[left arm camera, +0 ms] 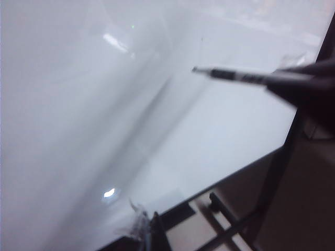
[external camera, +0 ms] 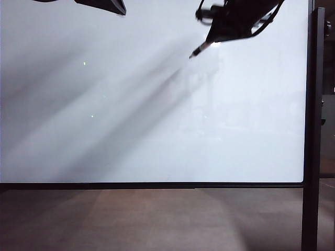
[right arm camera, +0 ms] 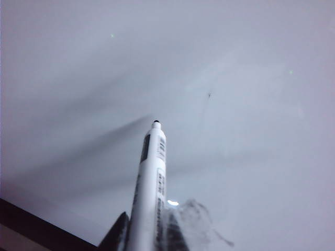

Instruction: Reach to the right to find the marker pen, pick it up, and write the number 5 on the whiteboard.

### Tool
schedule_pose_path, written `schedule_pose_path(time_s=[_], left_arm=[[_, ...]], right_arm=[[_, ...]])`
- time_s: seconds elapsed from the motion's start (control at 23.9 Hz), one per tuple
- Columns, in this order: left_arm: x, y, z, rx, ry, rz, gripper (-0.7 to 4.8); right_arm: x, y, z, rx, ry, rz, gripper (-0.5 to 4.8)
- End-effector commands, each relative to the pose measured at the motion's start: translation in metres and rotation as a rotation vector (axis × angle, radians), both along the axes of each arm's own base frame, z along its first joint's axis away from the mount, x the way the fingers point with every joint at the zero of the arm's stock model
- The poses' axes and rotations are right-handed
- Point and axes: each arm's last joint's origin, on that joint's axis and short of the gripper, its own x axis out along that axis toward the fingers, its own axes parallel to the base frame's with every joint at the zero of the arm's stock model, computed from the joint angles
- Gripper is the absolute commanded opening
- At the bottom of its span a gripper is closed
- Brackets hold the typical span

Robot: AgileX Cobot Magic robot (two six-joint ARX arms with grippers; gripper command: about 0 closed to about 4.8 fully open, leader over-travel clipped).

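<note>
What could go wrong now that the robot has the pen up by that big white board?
The right gripper is shut on the marker pen, whose tip hangs just off the whiteboard. Pressing too hard could tilt the pen in the jaws. The left gripper sits at the board's top edge and could crowd it.

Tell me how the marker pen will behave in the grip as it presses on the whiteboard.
Probably stiff: the marker pen juts straight from the shut right gripper. Its smooth round barrel may slip or twist. Held near its rear, the tip could deflect against the glossy whiteboard.
</note>
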Motion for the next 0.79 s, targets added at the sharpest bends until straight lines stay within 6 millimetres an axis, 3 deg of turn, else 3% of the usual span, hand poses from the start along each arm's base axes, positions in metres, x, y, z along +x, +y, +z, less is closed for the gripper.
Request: schedule_pose_path(time_s=[0.04, 0.33, 0.79], left_arm=[[0.006, -0.003, 0.003, -0.033, -0.05, 0.006, -0.05], [0.013, -0.007, -0.004, -0.024, -0.047, 0.041, -0.05], [0.015, -0.008, -0.007, -0.019, -0.04, 0.045, -0.04]], right_arm=[[0.009, 0.004, -0.001, -0.03, -0.028, 0.001, -0.06], [0.02, 0.009, -0.014, -0.027, -0.047, 0.001, -0.06], [0.027, 0.008, -0.017, -0.034, -0.089, -0.022, -0.06]])
